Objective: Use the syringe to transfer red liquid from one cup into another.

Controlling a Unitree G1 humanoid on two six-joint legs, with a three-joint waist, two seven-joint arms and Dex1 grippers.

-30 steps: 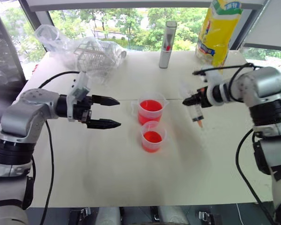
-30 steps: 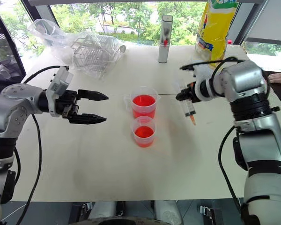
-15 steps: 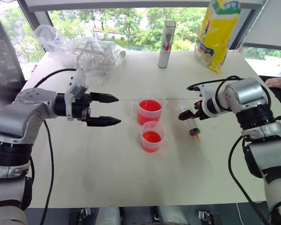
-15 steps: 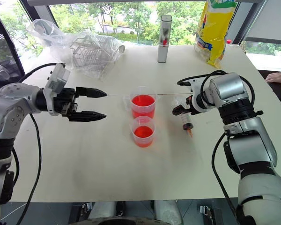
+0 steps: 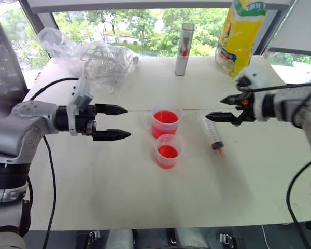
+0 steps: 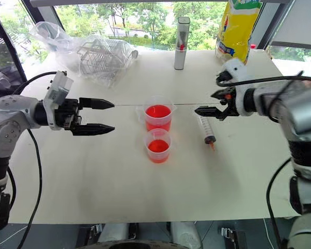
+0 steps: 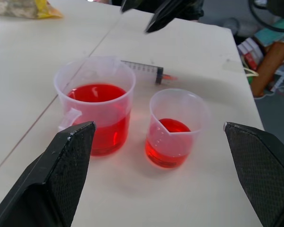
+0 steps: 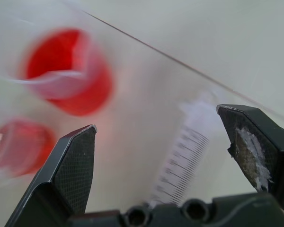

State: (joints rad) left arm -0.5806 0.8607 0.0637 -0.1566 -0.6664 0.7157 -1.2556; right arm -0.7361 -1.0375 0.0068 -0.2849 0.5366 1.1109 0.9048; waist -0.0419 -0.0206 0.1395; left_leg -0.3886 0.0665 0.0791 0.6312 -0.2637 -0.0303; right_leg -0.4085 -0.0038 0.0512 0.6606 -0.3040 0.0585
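On the syringe (image 6: 206, 129), lying flat beside the cups, graduation marks are seen; no writing can be read. Both the left gripper (image 5: 118, 122) and right gripper (image 6: 206, 102) are held with jaws apart, empty.

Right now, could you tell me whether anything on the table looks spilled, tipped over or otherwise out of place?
No spill shows. The handled cup and the smaller cup stand upright with red liquid inside. The only oddity is the syringe, lying flat on the table beside them, under the open right claw.
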